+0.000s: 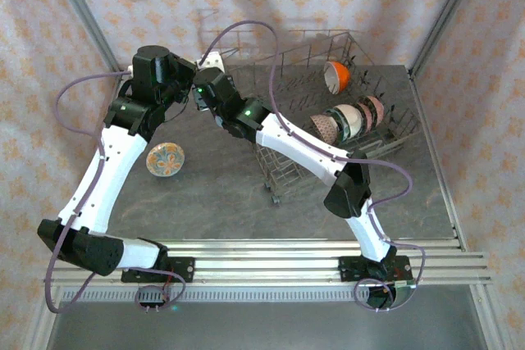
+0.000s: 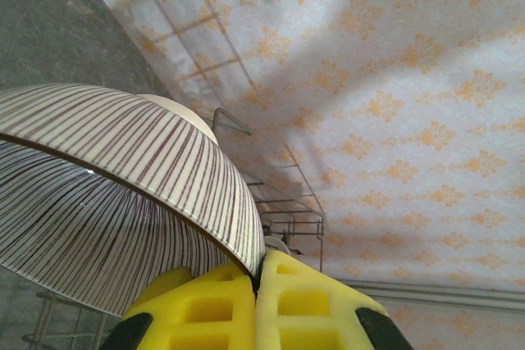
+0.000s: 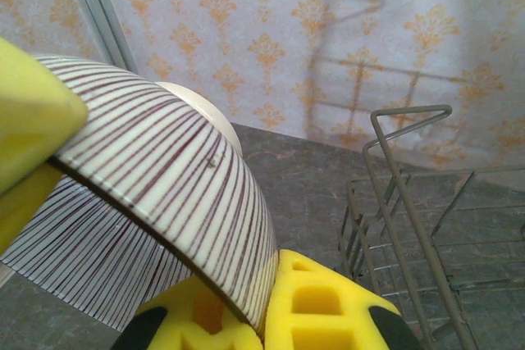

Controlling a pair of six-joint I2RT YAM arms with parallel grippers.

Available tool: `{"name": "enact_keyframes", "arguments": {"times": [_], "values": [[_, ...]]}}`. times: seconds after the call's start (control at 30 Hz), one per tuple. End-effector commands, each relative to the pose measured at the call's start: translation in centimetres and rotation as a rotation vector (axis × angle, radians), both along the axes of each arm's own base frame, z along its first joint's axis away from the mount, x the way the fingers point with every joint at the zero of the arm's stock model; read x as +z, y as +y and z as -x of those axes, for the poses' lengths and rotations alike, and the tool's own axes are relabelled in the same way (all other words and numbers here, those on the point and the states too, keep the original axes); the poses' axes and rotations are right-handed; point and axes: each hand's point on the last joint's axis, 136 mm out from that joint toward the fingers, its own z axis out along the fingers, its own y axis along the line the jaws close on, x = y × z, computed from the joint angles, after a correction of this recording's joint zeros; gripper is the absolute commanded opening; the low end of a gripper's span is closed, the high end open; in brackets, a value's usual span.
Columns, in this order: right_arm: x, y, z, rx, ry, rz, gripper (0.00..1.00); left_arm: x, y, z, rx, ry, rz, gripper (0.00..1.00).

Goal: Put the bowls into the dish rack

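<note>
A white bowl with thin brown stripes (image 2: pixel 123 170) (image 3: pixel 164 170) is held above the table, to the left of the dish rack (image 1: pixel 385 133). Both grippers grip its rim. My left gripper (image 2: pixel 257 280) is shut on one edge and my right gripper (image 3: pixel 267 309) is shut close by on the same side. A yellow fingertip (image 3: pixel 29 120) of the left gripper shows at the bowl's rim in the right wrist view. From above, the bowl (image 1: pixel 212 61) is hidden by the two grippers. An orange bowl (image 1: pixel 337 76) and several more bowls (image 1: pixel 349 120) stand in the rack.
A blue-and-orange-patterned bowl (image 1: pixel 165 159) sits on the grey table left of centre. The rack's wire corner (image 3: pixel 410 202) stands close to the right of the held bowl. Patterned walls enclose the back and sides.
</note>
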Motion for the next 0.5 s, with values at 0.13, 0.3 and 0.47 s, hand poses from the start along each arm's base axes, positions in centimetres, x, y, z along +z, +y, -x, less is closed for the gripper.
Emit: {"name": "enact_keyframes", "arguments": {"times": [0.13, 0.3, 0.47], "values": [[3.3, -1.5, -0.4, -0.071, -0.082, -0.02, 0.0, 2.9, 0.1, 0.6, 0.0, -0.108, 0.032, 0.0], [3.9, -1.9, -0.1, -0.072, -0.088, -0.033, 0.0, 3.2, 0.0, 0.6, -0.008, -0.118, 0.033, 0.0], [4.8, -1.9, 0.0, -0.063, -0.094, -0.052, 0.0, 3.5, 0.3, 1.0, 0.005, -0.138, 0.035, 0.02]]}}
